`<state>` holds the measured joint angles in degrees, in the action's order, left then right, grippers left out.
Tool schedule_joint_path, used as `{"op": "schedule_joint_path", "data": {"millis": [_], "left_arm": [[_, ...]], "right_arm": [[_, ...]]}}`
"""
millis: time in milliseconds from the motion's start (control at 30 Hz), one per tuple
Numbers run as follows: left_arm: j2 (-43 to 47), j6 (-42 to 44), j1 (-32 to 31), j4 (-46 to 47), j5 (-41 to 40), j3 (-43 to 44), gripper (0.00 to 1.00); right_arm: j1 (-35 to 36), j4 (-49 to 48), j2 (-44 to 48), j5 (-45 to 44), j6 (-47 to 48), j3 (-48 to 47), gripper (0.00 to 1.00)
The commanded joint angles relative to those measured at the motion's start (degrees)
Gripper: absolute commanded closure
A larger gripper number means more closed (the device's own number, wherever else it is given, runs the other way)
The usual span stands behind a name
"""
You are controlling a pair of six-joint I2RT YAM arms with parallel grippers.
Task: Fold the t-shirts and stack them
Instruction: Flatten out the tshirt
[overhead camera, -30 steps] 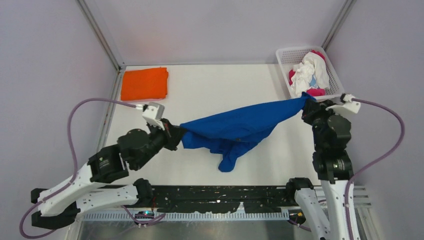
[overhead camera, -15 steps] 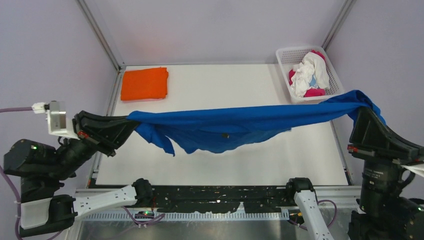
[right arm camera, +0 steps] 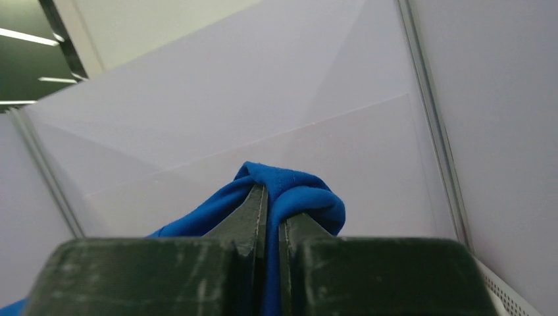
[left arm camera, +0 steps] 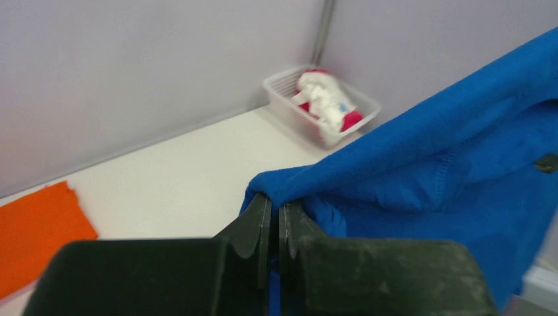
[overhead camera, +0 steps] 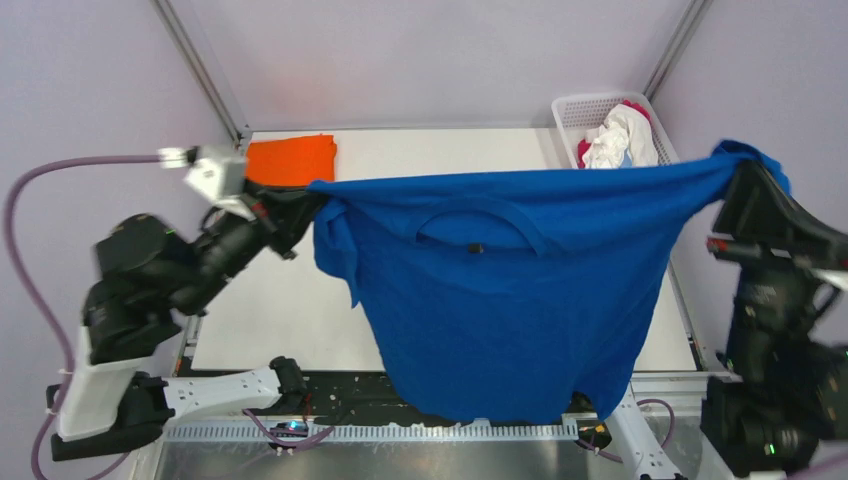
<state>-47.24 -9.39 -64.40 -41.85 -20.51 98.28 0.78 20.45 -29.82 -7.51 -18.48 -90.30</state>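
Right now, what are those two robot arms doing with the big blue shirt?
The left arm and the right arm hold the blue t-shirt up between them, jaws shut on its two top ends, so it hangs spread out above the table. An orange shirt lies folded at the far left corner, and more shirts sit bunched in the white basket at the far right.

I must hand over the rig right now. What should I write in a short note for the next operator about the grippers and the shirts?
Left gripper: shut on one upper corner of the blue t-shirt.
Right gripper: shut on the other upper corner.
The shirt hangs spread in the air between them, above the table.
Done: the orange t-shirt lies folded at the far left corner.
Left: lay down, fold and stack the blue one, then the white and magenta shirts in the basket.
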Motion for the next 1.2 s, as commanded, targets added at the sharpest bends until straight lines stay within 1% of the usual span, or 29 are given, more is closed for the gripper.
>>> {"op": "schedule_joint_path", "data": {"millis": [0, 33, 67, 100, 133, 167, 200, 233, 267, 300, 333, 367, 400, 433, 467, 500, 533, 567, 600, 700, 800, 833, 867, 900, 967, 1000, 1033, 1133, 1167], "left_arm": [[-8.99, -0.73, 13.40, 0.24, -3.05, -6.68, 1.00], [-10.70, -3.30, 22.54, 1.32, 4.09, -9.84, 1.00], [-12.70, -4.64, 27.45, 2.15, 9.02, -12.79, 1.00], [-15.72, -5.81, 31.22, 2.03, 11.87, -14.90, 1.00], [-18.96, -6.79, 33.68, 1.40, 12.78, -16.18, 1.00], [-22.34, -6.86, 35.57, 0.82, 14.02, -16.94, 1.00], [-25.99, -6.48, 37.29, 0.68, 15.46, -17.52, 1.00], [-29.41, -6.28, 38.83, 0.82, 16.75, -17.78, 1.00], [-33.20, -6.36, 40.61, 0.92, 18.03, -17.63, 1.00], [-38.64, -6.68, 42.38, 0.67, 19.13, -16.11, 0.95], [-42.52, -6.96, 44.00, -0.12, 19.89, -14.22, 0.85], [-46.80, -7.81, 45.60, -1.59, 19.91, -11.44, 0.74], [-50.86, -8.67, 47.13, -5.19, 20.20, -7.93, 0.62], [-54.24, -9.01, 48.58, -7.41, 21.69, -4.65, 0.51], [-57.00, -9.36, 49.76, -9.01, 22.40, -1.69, 0.42], [-58.83, -9.74, 50.55, -10.20, 22.82, 0.34, 0.32], [-59.93, -9.69, 51.16, -10.44, 23.41, 1.59, 0.10], [-60.03, -9.76, 51.39, -9.88, 23.69, 1.67, 0.02], [-59.49, -9.77, 51.45, -8.85, 23.89, 1.17, 0.00], [-56.56, -10.96, 51.48, -3.71, 27.36, -3.00, 0.00], [-54.39, -11.64, 51.25, 0.69, 35.93, -6.49, 0.01], [-53.66, -11.92, 50.98, 1.41, 39.20, -7.42, 0.00], [-52.83, -12.40, 50.44, 2.27, 40.48, -8.84, 0.00], [-51.67, -12.89, 49.75, 3.19, 40.96, -10.77, 0.00], [-48.97, -13.28, 47.61, 5.70, 40.71, -16.29, 0.00], [-47.57, -13.29, 46.36, 6.97, 40.24, -18.61, 0.00], [-46.42, -13.29, 44.99, 7.80, 39.51, -20.54, 0.01], [-44.73, -13.46, 40.77, 9.16, 37.57, -24.95, 0.00], [-44.90, -13.42, 39.61, 9.44, 37.37, -25.80, 0.00]], "right_arm": [[0.00, -4.75, -12.32, -2.64, 0.85, 7.93, 0.95], [0.01, -5.39, -15.74, -2.92, 0.43, 10.21, 0.95], [0.01, -7.12, -17.48, -3.24, 0.19, 11.32, 0.95], [0.01, -10.41, -21.38, -3.81, 0.02, 14.00, 0.95], [0.45, -12.18, -23.29, -4.26, 0.24, 15.37, 0.95], [1.11, -15.55, -27.99, -5.63, 0.75, 17.12, 0.95], [3.17, -16.68, -30.90, -6.66, 2.38, 17.37, 0.95], [4.32, -17.94, -36.97, -9.02, 3.53, 16.68, 0.95], [6.61, -18.36, -40.66, -9.94, 5.65, 15.78, 0.95], [7.57, -18.48, -48.35, -10.81, 6.53, 13.01, 0.95], [9.22, -18.23, -56.03, -10.92, 7.45, 11.22, 0.93], [9.80, -16.73, -60.21, -11.27, 7.56, 6.37, 0.91], [10.86, -15.60, -67.61, -11.42, 7.88, 3.64, 0.78], [11.37, -12.49, -71.37, -12.10, 8.08, -2.73, 0.69], [12.26, -10.71, -77.72, -12.58, 8.59, -5.83, 0.51], [12.77, -7.20, -80.28, -13.93, 9.01, -11.78, 0.42], [13.91, -5.78, -83.99, -15.82, 10.09, -14.22, 0.23], [15.07, -4.41, -85.13, -17.03, 10.77, -16.91, 0.12], [15.63, -4.52, -85.84, -18.89, 11.96, -17.27, 0.01], [17.14, -8.08, -83.53, -19.54, 12.62, -13.02, 0.04], [17.32, -9.11, -77.56, -17.75, 9.93, -7.57, 0.05], [17.33, -8.89, -76.12, -17.25, 8.39, -4.35, 0.05], [17.33, -8.68, -72.75, -16.19, 7.50, -0.09, 0.05], [17.31, -8.68, -71.08, -15.64, 5.54, 2.48, 0.04], [17.26, -9.19, -63.42, -12.70, 3.03, 10.45, 0.04], [17.34, -9.61, -61.67, -9.98, 2.27, 16.00, 0.05], [17.33, -9.62, -58.02, -8.79, 1.00, 18.57, 0.05], [17.41, -10.13, -50.69, -3.00, -2.69, 31.88, 0.05], [17.53, -10.41, -46.99, -1.74, -4.63, 34.33, 0.05]]}}
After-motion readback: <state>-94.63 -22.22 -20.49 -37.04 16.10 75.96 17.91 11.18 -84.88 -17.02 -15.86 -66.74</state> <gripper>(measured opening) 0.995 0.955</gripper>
